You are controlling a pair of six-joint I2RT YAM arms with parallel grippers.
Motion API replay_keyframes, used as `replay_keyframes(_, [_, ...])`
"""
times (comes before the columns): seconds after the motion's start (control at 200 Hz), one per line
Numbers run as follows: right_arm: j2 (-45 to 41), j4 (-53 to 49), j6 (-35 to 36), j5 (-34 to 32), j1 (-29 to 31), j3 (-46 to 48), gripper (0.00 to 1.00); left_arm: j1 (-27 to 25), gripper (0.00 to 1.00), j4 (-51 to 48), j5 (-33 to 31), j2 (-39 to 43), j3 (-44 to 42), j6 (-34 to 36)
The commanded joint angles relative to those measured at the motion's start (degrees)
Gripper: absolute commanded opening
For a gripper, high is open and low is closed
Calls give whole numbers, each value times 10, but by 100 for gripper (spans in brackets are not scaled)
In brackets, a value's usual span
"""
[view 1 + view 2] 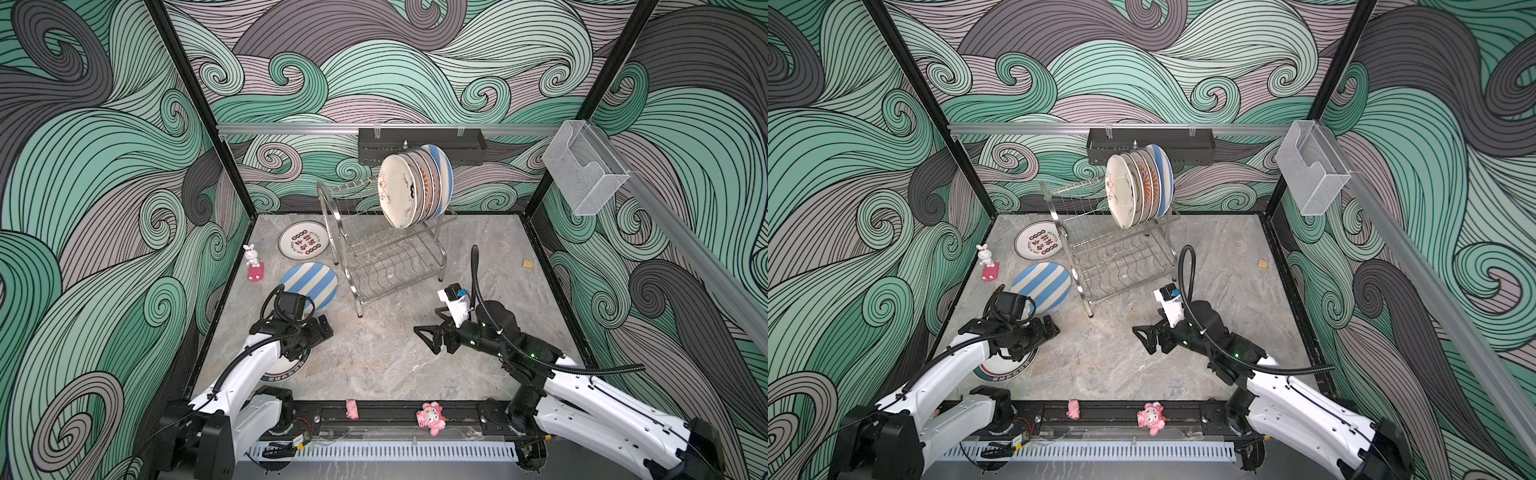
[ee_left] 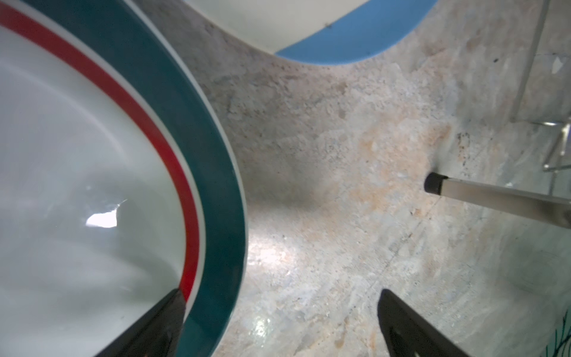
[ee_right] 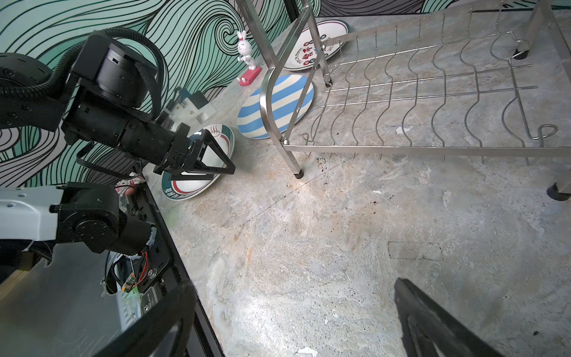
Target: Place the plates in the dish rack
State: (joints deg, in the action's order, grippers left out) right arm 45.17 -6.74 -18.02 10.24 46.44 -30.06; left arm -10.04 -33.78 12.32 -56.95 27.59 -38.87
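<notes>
1. Left pincer [image 2: 279, 293] stood released astride the rim of the teal plate [image 2: 216, 185] — seemingly the pick-up step.
2. Next likely called for clenching, then lifting it to the rack [image 1: 386, 257] ahead.
3. Right pincer [image 1: 424, 340] gaped wide — empty.

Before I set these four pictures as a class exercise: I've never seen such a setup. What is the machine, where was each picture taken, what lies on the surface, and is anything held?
It is a robot with two arms, each ending in a two-fingered gripper. Two pictures look down from overhead; the other two come from cameras on the wrists. On the table stands a steel dish rack with several plates upright in its upper tier. Three more lie on the table: a teal-rimmed plate, a blue-striped plate and a plate with red characters. The left gripper is open, one finger over the teal-rimmed plate's edge. The right gripper is open too, so nothing is held.
</notes>
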Motion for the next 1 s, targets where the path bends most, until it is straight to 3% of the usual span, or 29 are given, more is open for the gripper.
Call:
replay_keyframes(0.0, [8, 1, -7, 13, 0, -11, 100, -21, 99, 20, 37, 11, -9, -25])
replay_keyframes(0.255, [43, 6, -24, 34, 0, -20, 100, -119, 99, 80, 28, -32, -9, -56])
replay_keyframes(0.555, [95, 48, -93, 87, 0, -4, 100, -231, 98, 126, 0, -105, 46, -83])
replay_keyframes(0.821, [117, 60, -121, 104, 1, 0, 100, -264, 99, 141, -1, -106, 77, -86])
replay_keyframes(0.996, [113, 48, -115, 92, 1, -8, 100, -265, 99, 37, -56, -100, 104, -65])
